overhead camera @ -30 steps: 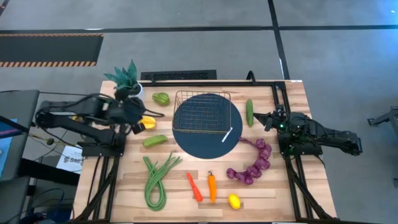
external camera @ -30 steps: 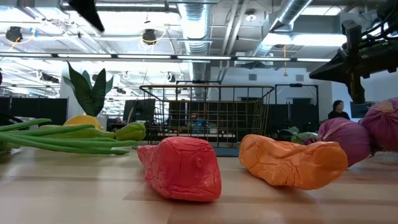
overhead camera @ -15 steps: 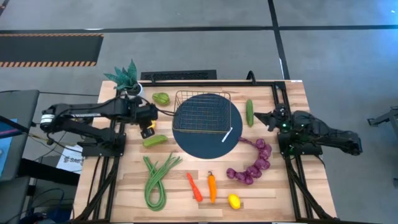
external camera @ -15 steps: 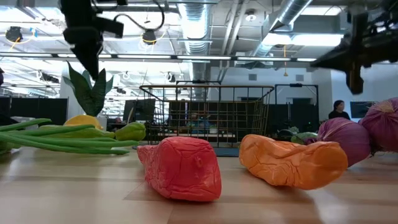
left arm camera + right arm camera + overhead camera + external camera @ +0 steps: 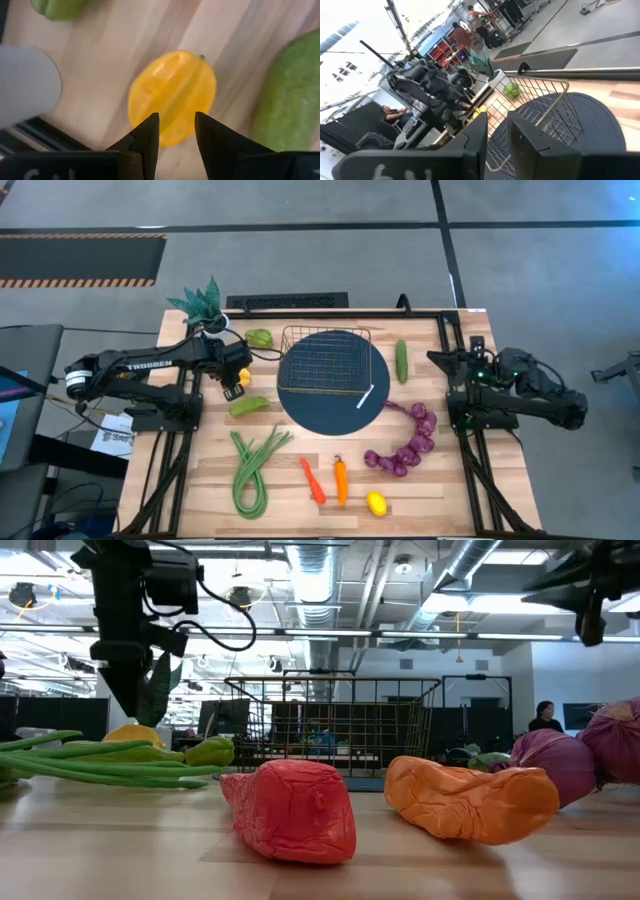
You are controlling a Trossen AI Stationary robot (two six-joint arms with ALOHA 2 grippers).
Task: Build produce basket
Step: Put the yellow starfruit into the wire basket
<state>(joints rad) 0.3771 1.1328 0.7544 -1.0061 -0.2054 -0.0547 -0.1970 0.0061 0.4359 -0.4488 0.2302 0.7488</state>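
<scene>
While hovering over the yellow fruit (image 5: 172,97), left gripper (image 5: 176,131) slightly parted, empty, touching nothing.

Open air above the basket (image 5: 325,358); potted plant (image 5: 203,306) and green fruit (image 5: 259,338) crowding its left side.

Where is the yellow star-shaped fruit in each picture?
High view: the yellow fruit peeks out under the left tool, left of the basket.
Low view: yellow bump at far left, behind the beans, under the left tool.
Left wrist view: centre, just past the tool's fingers.
Right wrist view: can't tell it apart.
Shared landmark: the basket.
</scene>
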